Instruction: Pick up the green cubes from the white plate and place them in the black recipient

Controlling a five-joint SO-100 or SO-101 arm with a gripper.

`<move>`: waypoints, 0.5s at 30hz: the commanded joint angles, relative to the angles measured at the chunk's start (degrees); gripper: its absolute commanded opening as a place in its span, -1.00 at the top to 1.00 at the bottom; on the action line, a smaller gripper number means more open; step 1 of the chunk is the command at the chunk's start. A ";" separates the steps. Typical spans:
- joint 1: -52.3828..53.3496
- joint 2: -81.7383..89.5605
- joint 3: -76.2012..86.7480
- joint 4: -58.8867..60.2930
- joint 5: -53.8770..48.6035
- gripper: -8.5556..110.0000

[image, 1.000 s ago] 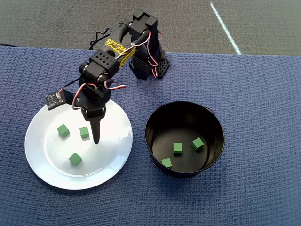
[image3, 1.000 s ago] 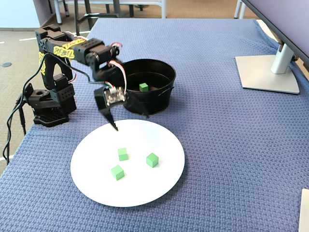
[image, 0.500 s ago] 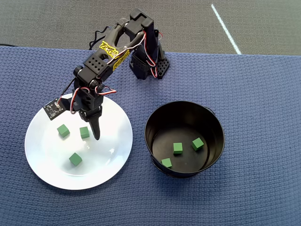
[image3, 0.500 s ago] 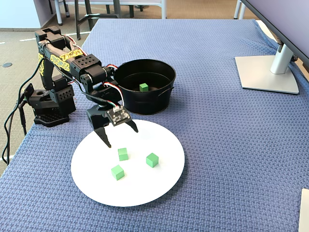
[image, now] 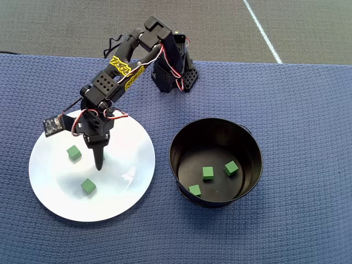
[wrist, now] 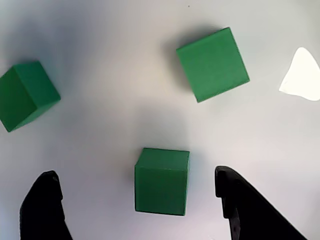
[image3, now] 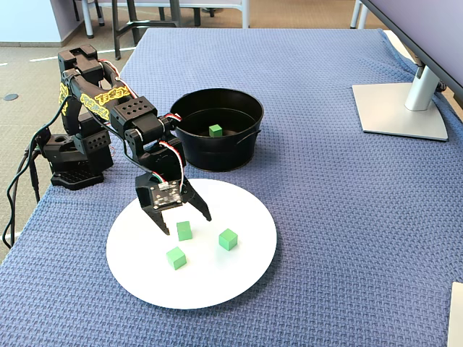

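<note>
Three green cubes lie on the white plate (image3: 217, 289). My gripper (image3: 185, 223) hangs low over the plate, open, its black fingers (wrist: 45, 207) on either side of the middle cube (wrist: 162, 181) without touching it. Farther out on the plate are the other two cubes (wrist: 212, 64) (wrist: 26, 95). From overhead the gripper (image: 99, 162) covers most of that middle cube; the two others (image: 73, 153) (image: 88, 186) are in plain sight. The black recipient (image: 181, 137), to the plate's right, holds three green cubes (image: 208, 172) (image: 231, 168) (image: 194, 190).
A blue woven cloth (image3: 325, 217) covers the table. The arm's base (image3: 72, 155) stands at the table's left edge in the fixed view, beside the pot. A monitor foot (image3: 401, 108) stands at the far right.
The gripper swung left across the plate, came down closer to it, and its jaws began to close around the middle cube. The cubes have not moved.
</note>
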 commanded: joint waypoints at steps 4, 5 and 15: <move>-0.18 1.32 -2.64 -1.49 6.24 0.31; -0.35 1.32 -2.37 -1.49 6.68 0.32; -1.32 2.29 3.69 -5.54 4.39 0.32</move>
